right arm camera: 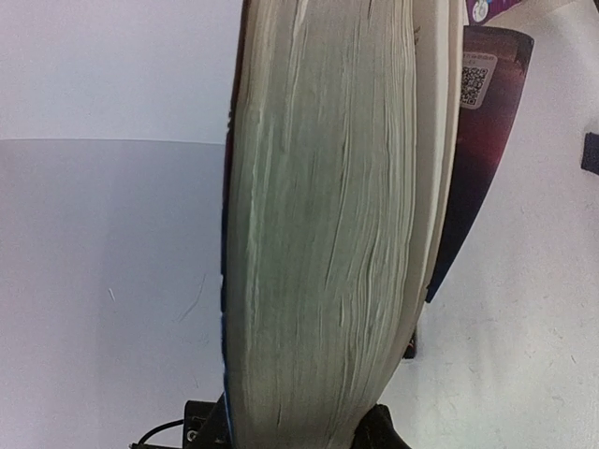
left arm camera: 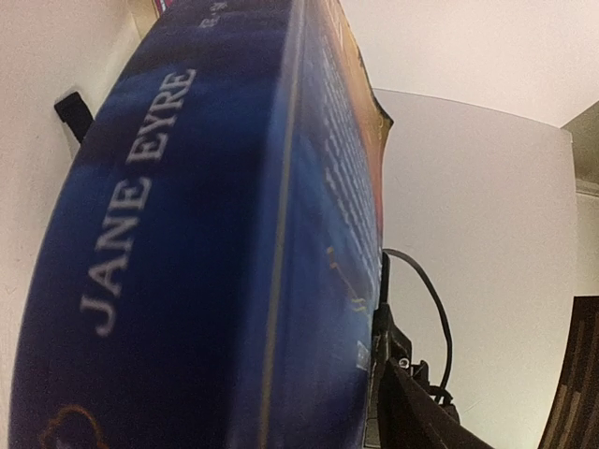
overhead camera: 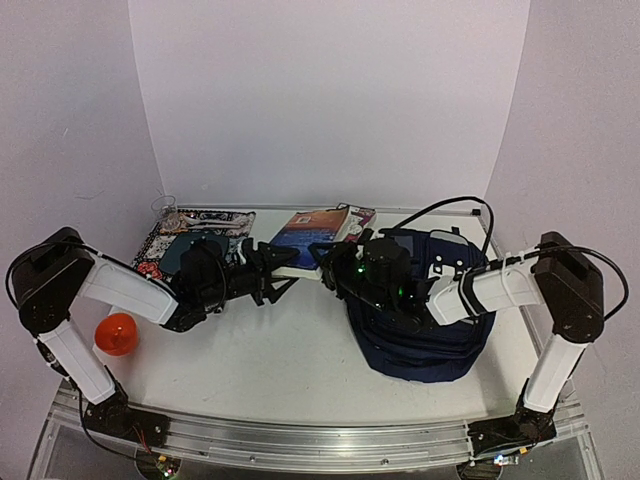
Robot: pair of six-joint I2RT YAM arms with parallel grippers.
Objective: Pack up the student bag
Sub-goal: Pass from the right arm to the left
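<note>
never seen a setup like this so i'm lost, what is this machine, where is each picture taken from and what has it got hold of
These are two robot arms bolted at the near edge of a white table, each ending in a two-finger gripper. The wide picture comes from a fixed camera above and behind them. The other two come from small cameras on the wrists, so everything in them looks very close.

On the table lie a navy student bag, a patterned mat and an orange round object. The left gripper and right gripper meet at a book, Jane Eyre. The left wrist camera sees its spine, the right its page edges. The fingers are hidden, so I cannot tell whether either clamps it.
</note>
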